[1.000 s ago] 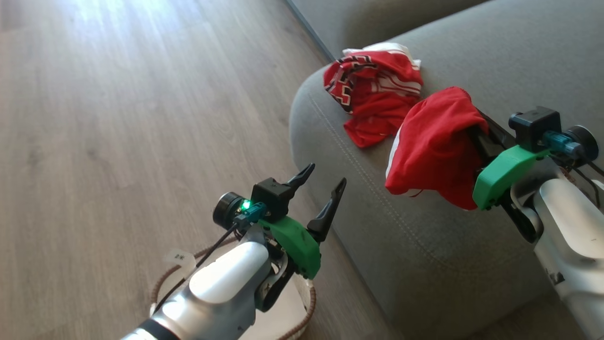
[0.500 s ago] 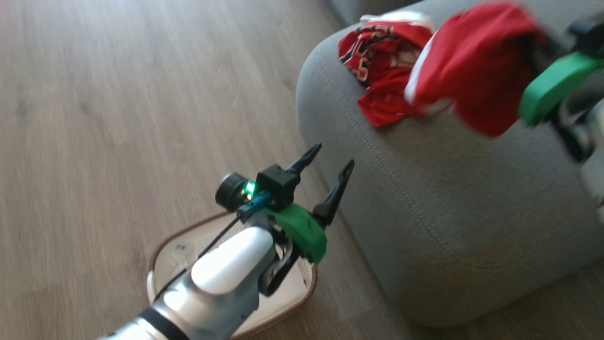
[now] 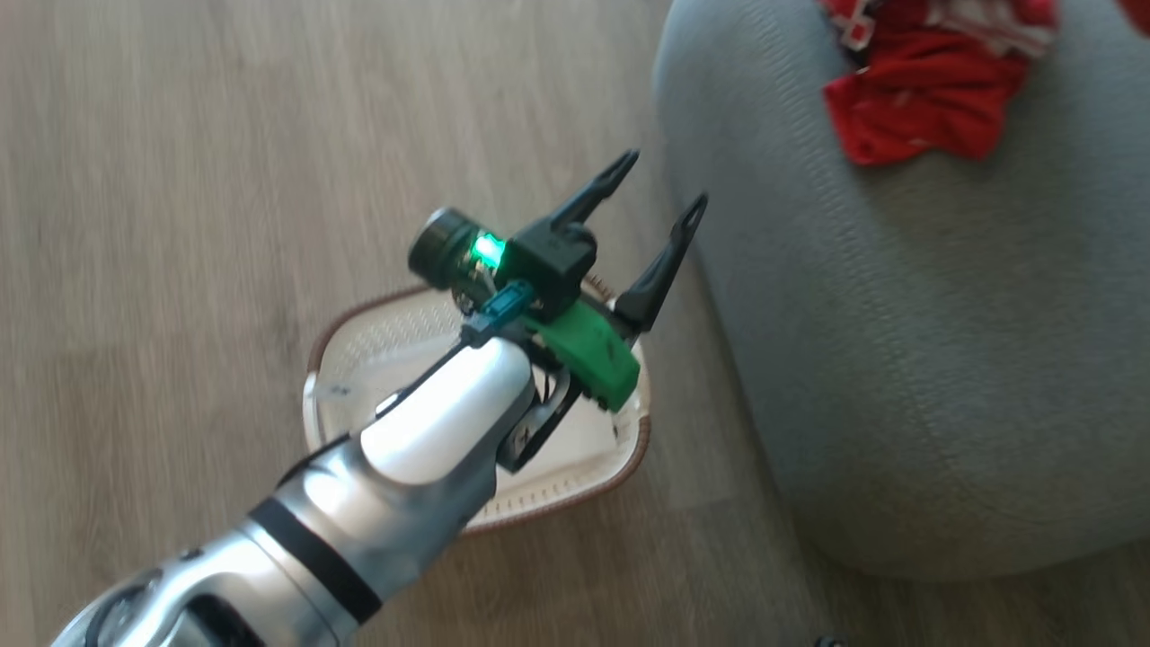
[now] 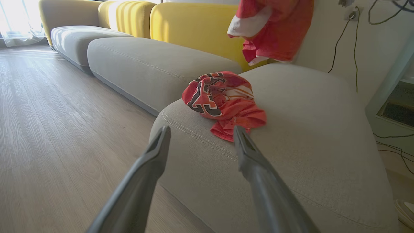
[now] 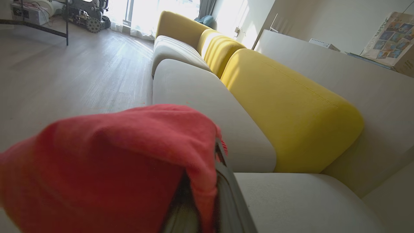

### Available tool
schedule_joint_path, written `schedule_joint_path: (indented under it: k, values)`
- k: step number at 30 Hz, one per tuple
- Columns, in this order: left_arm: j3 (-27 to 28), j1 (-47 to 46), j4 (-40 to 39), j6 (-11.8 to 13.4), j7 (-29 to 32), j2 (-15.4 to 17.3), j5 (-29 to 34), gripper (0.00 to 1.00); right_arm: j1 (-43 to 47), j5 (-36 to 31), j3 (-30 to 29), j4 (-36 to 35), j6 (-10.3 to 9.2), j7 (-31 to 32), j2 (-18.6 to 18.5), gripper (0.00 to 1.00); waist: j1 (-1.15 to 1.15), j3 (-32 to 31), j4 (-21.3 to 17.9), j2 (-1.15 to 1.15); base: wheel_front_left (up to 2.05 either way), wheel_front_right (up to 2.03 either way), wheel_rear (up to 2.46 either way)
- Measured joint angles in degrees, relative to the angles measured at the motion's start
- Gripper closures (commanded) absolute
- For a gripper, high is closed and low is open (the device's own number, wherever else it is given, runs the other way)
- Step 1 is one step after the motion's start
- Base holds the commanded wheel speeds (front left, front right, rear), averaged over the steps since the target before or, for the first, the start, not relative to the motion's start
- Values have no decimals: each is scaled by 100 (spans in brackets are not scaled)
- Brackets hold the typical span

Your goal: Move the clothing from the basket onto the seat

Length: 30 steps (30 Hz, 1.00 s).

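In the head view, open wooden floor (image 3: 180, 180) spreads to the left of the left gripper (image 3: 663, 180). The basket (image 3: 386, 346) stands on it directly beneath that gripper's wrist, its cream inside showing around the pale forearm. The left arm reaches up and to the right across the basket. Its two fingers are spread wide with nothing between them, and their tips are just short of the seat's (image 3: 898, 359) rounded edge.

The left wrist view adds what lies ahead of those fingers. The jersey (image 4: 223, 100) sits crumpled on the seat just past the right fingertip, close to the stitched seam, with bare grey cushion to its right. Above and beyond the jersey, the shorts (image 4: 275, 29) hang in the air, well clear of the cushion.

The right wrist view shows the shorts close up, draped over the right gripper (image 5: 207, 194). Its fingers are closed on a fold of the red cloth. Yellow back cushions (image 5: 291, 113) rise ahead and to the right of this gripper, with open grey seat below.
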Motion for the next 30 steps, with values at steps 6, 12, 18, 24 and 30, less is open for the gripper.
schedule_joint_path:
  k: [6, 12, 18, 24, 30]
  values:
    - [-25, -315, -268, 60, 1, 2, 134, 0, -68, -764, -848, 868, 0, -298, 0, 100, 0, 577, 357, 0, 0, 0, 0]
    - [-118, -354, -393, 123, 27, 20, 187, 0, 168, -1339, -1581, 1381, 1, -423, 316, 100, 0, 956, 635, 0, 0, 0, 0]
    - [-125, -354, -411, 175, 35, 148, 183, 0, 337, -1856, -2014, 1441, 0, -506, 622, 64, 1, 1055, 645, 0, 0, 0, 0]
    - [-118, -340, -401, 197, 34, 182, 171, 0, 385, -2161, -2128, 1438, 0, -543, 787, 0, 1, 962, 534, 0, 0, 0, 0]
    - [13, -179, -338, 201, 33, 250, -32, 0, 583, -2202, -2019, 1406, 0, -626, 949, 0, 1, 719, 375, 0, 0, 0, 0]
